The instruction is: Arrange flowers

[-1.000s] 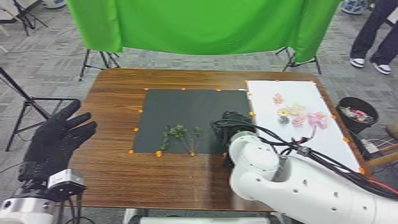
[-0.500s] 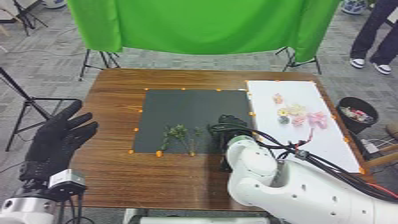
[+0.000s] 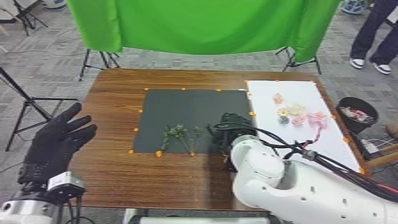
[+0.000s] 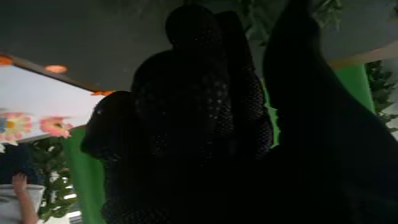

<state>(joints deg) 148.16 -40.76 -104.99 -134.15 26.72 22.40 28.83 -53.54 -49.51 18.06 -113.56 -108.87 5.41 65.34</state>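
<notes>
In the head view the right hand (image 3: pixel 233 125) is over the right part of the dark mat (image 3: pixel 191 105), beside green leafy stems (image 3: pixel 180 136) lying near the mat's front edge. Pink and pale yellow flowers (image 3: pixel 298 114) lie on the white sheet (image 3: pixel 311 141) at the right. Past the table's left edge the left hand (image 3: pixel 58 140) stands open and holds nothing. In the right wrist view the right hand (image 4: pixel 200 105) is shut, its thumb close to the fingers; green leaves (image 4: pixel 258 22) show beyond the fingertips, and a pink flower (image 4: pixel 56 127) lies on the white surface.
Orange markers (image 3: pixel 159 153) line the mat and the sheet on the brown table (image 3: pixel 160 182). A bin (image 3: pixel 357 111) stands on the floor by the table's right side. A green cloth (image 3: pixel 200 27) hangs behind the table.
My right hand has shifted slightly over the mat, and its forearm swung a little left and then back right. The left hand, stems and flowers have stayed where they were.
</notes>
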